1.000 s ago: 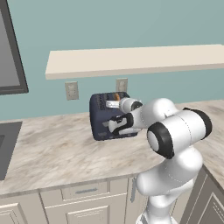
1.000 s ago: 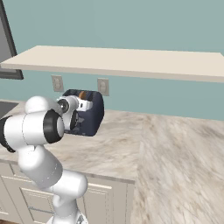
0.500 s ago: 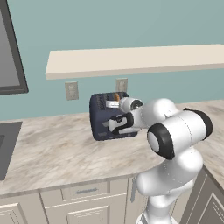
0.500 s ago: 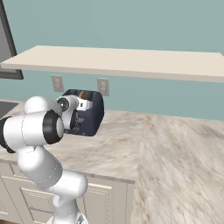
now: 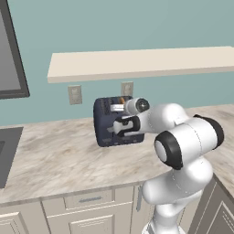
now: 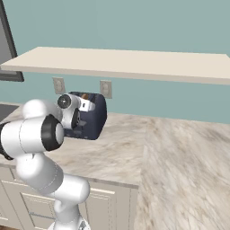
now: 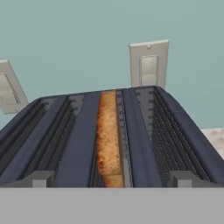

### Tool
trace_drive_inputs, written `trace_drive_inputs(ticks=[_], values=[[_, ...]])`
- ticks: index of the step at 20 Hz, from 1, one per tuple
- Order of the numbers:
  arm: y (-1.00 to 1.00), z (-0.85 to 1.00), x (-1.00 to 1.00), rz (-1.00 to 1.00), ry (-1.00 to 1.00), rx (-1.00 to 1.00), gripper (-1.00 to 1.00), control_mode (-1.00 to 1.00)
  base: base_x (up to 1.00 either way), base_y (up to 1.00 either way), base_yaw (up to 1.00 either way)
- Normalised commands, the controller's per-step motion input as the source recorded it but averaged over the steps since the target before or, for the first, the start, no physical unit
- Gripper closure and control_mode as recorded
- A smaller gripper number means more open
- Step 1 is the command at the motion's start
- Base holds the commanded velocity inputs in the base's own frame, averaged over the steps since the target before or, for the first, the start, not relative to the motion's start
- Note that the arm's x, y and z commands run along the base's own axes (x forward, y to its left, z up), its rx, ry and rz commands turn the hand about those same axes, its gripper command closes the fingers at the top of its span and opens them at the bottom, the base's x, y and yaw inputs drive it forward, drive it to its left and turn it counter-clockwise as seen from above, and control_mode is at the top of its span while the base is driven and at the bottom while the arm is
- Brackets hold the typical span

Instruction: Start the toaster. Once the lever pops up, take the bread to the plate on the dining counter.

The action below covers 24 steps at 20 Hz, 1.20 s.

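The dark navy-blue boxy four-slot toaster (image 5: 116, 122) stands on the beige marble-patterned counter (image 5: 59, 160) below the pale wall shelf (image 6: 134, 63). The golden-brown toast slice (image 7: 108, 138) sits in a middle slot. The two-finger gripper (image 5: 119, 129), jaws spread wide and empty, hangs at the toaster's front, 6 o'clock of the slice.

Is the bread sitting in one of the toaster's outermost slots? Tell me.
No: in the hand view the bread stands in an inner slot of the toaster, with empty slots either side.

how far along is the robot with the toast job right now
Early on. Done: the arm has reached the dark navy boxy toaster. In hand: the open gripper sits at its front, holding nothing. Left: the golden-brown bread slice sits in a slot, not yet carried off.
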Motion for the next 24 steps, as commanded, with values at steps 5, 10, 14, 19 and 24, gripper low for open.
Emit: trace_drive_inputs(ticks=[5, 10, 14, 19, 24], values=[[0.00, 0.00, 0.02, 0.00, 0.04, 0.00, -1.00, -1.00, 0.00, 0.00, 0.00], [0.00, 0.00, 0.09, 0.00, 0.03, -0.01, -1.00, -1.00, 0.00, 0.00, 0.00], [0.00, 0.00, 0.08, 0.00, 0.01, 0.00, -1.00, -1.00, 0.00, 0.00, 0.00], [0.00, -0.01, 0.03, 0.00, 0.01, 0.00, -1.00, -1.00, 0.00, 0.00, 0.00], [0.00, -0.08, 0.02, 0.00, 0.01, 0.00, -1.00, -1.00, 0.00, 0.00, 0.00]])
